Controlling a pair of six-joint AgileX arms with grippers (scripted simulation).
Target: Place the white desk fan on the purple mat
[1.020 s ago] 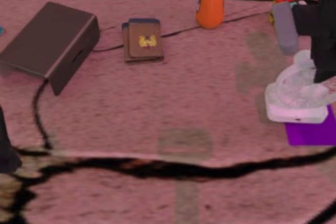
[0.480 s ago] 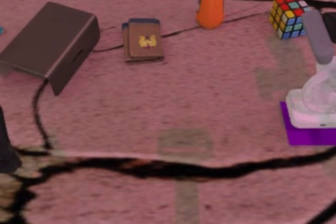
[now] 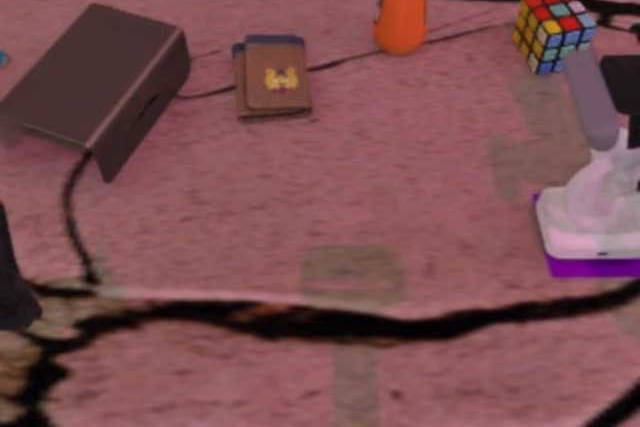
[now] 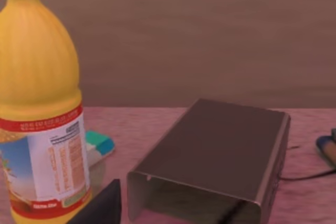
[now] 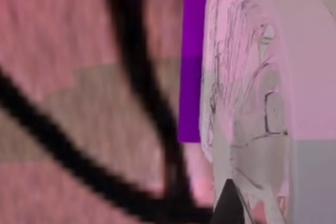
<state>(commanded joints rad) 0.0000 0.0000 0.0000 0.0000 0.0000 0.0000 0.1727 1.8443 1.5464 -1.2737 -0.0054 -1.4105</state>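
Note:
The white desk fan stands upright at the table's right edge, its rectangular base covering most of the purple mat. Only a purple strip shows along the base's near side. My right gripper comes down on the fan's top from the right edge of the top view and is shut on it. In the right wrist view the wire cage fills the frame beside the mat, with one dark fingertip against it. My left gripper is parked at the left edge, open, one finger showing.
A dark metal box lies at the back left, a brown wallet beside it. An orange bottle and a colour cube stand at the back. A yellow bottle stands near my left gripper.
My right arm has carried the fan to the right and lowered it over the purple mat, which it now mostly covers. The cube has come into sight. The left arm has not moved.

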